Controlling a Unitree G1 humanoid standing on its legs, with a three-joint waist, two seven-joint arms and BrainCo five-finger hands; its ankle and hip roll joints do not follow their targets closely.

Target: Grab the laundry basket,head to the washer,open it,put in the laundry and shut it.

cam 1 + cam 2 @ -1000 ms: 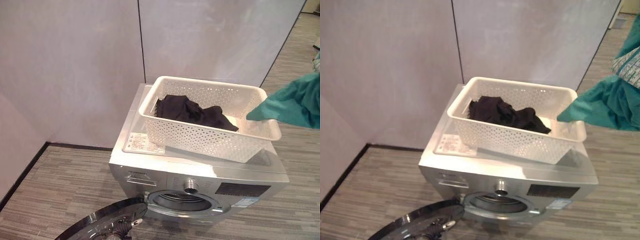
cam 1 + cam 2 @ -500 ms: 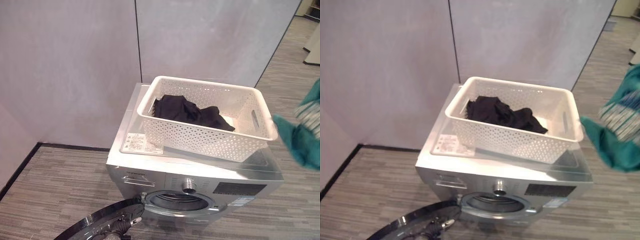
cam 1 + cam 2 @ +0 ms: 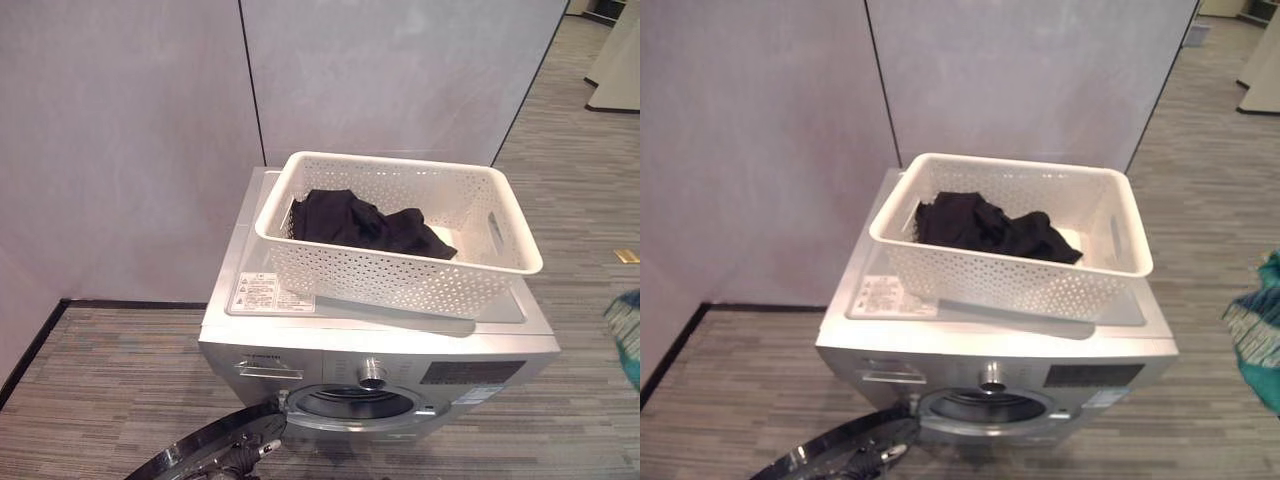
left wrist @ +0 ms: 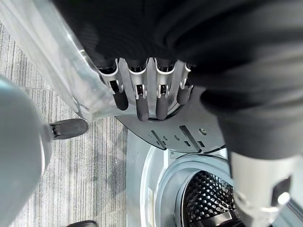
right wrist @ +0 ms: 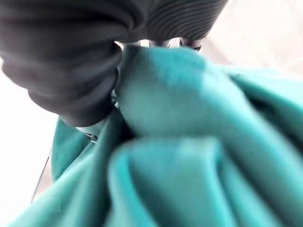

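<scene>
Already the laundry basket (image 3: 400, 240) is parked on top of the washer (image 3: 380, 350), and the round door (image 3: 215, 455) is seen swung open and low at the front, so fetching, walking and opening can be judged done. Loading is under way: a teal garment (image 5: 189, 142) is wrapped around the right hand (image 5: 71, 61) in the right wrist view, with the fingers clamped on the cloth; the same teal cloth is glimpsed at the right edge of the head views, well apart from the basket and off to the washer's right. A black garment (image 3: 365, 222) is left lying in the basket. The left hand (image 4: 142, 94) is shown with straight, relaxed fingers holding nothing, beside the open door. Left to do, by this reading: the teal piece and the black piece to be put in the drum, then the door shut.
</scene>
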